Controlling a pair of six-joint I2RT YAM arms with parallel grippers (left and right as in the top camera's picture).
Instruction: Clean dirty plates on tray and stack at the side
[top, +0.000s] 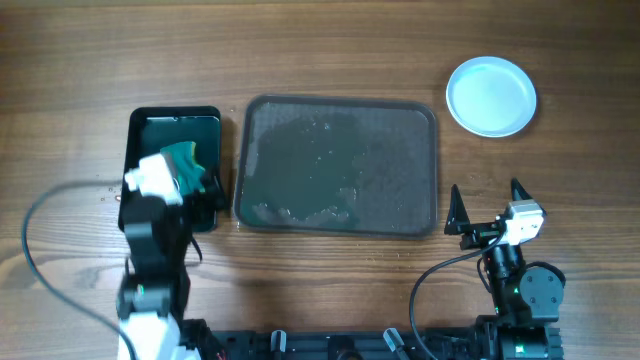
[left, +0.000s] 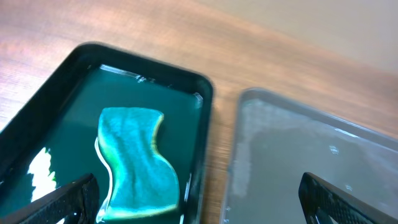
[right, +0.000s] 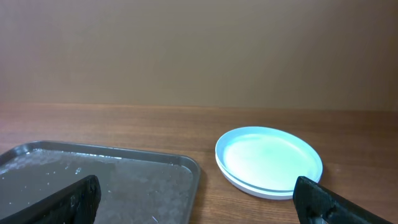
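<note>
White plates (top: 490, 96) sit stacked on the wood at the far right, off the tray; in the right wrist view the stack of plates (right: 268, 160) looks clean, with at least two layers. The dark grey tray (top: 340, 102) lies mid-table, wet and holding no plates. My right gripper (top: 486, 195) hovers open and empty near the tray's right front corner, aimed at the stack. My left gripper (left: 202, 211) is open and empty, over the small black tray.
A small glossy black tray (top: 140, 125) at the left holds teal liquid and a teal sponge (left: 134, 158), lying flat just inside my left finger. Cables trail along the table's front edge by both arm bases.
</note>
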